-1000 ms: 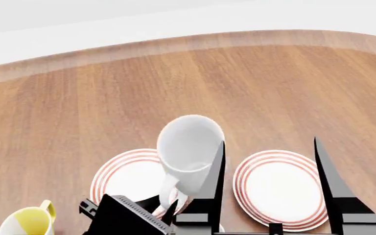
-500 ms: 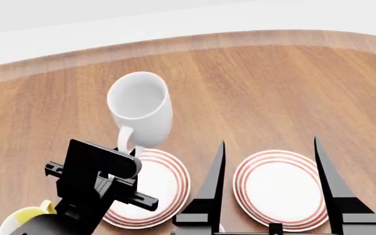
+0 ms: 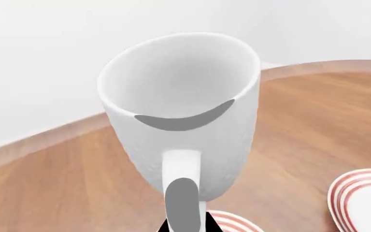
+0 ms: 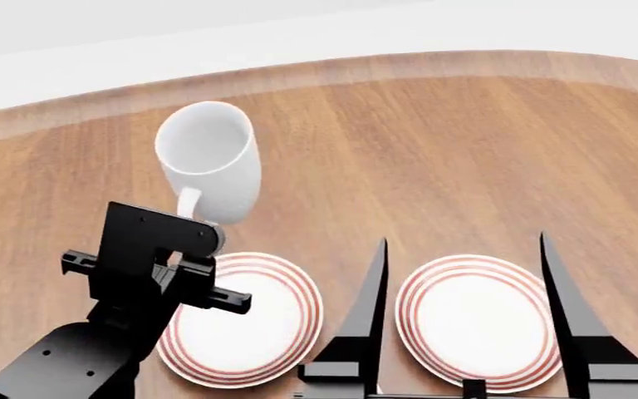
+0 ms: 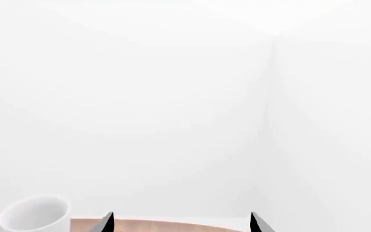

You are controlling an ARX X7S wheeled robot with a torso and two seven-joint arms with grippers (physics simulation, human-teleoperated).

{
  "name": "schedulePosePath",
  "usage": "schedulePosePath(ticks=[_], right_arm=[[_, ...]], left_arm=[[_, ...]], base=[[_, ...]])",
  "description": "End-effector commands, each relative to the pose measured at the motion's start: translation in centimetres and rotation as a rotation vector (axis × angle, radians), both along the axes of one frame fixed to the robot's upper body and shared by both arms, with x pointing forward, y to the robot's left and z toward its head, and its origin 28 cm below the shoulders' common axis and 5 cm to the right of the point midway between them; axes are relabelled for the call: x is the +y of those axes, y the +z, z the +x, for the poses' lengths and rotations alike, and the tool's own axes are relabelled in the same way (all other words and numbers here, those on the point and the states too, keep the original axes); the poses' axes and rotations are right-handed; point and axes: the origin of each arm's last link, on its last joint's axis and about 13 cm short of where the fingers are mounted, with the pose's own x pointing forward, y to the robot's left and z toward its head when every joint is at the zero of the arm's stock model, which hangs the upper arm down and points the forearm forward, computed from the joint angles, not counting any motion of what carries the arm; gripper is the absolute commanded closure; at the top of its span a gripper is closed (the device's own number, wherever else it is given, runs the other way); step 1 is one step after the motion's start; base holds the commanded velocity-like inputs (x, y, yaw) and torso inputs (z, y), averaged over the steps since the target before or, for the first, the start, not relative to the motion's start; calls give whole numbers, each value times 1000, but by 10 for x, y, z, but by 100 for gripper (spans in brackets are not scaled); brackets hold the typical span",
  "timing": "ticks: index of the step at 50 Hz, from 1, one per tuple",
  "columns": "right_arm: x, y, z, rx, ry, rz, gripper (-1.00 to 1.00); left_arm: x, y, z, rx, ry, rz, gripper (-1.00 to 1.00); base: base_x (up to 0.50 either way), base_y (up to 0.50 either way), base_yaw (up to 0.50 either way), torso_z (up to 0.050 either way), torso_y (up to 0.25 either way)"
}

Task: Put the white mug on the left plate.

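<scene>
The white mug (image 4: 210,158) is tall and plain white, held tilted in the air with its mouth facing up. My left gripper (image 4: 192,218) is shut on its loop handle (image 3: 182,166); one grey finger (image 3: 182,203) shows in front of the handle. The mug hangs beyond the far left rim of the left plate (image 4: 247,320), which is white with red rings and bare. A sliver of that plate shows in the left wrist view (image 3: 237,224). My right gripper (image 4: 461,243) is open and empty over the right plate (image 4: 474,320). The mug also shows in the right wrist view (image 5: 34,216).
The wooden table (image 4: 463,150) has a curved far edge against a white wall. The right plate also shows in the left wrist view (image 3: 366,198). My left arm's black body (image 4: 76,366) covers the table's near left corner.
My left gripper has carried the mug from over the gap between the plates to the left and away from me. The right gripper has stayed in place.
</scene>
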Motion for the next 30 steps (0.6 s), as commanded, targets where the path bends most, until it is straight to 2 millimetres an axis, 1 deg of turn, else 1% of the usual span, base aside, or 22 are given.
schedulePosePath(ticks=[1, 3, 6, 14, 20, 30], right_arm=[[-1, 0, 0, -1, -5, 3, -100], [-1, 0, 0, -3, -4, 3, -100], [-1, 0, 0, -3, -6, 4, -100], [-1, 0, 0, -3, -5, 2, -100], [-1, 0, 0, -1, -5, 2, -100], [0, 0, 0, 4, 0, 1, -100]], left_arm=[[1, -5, 7, 18, 23, 3, 100], [1, -9, 8, 27, 25, 4, 100], [0, -7, 7, 31, 24, 5, 100], [0, -14, 2, 40, 26, 29, 100], [0, -25, 0, 55, 23, 38, 100], [1, -35, -8, 74, 21, 50, 100]], base=[[0, 0, 0, 0, 0], [0, 0, 0, 0, 0], [0, 0, 0, 0, 0], [0, 0, 0, 0, 0], [0, 0, 0, 0, 0], [0, 0, 0, 0, 1]])
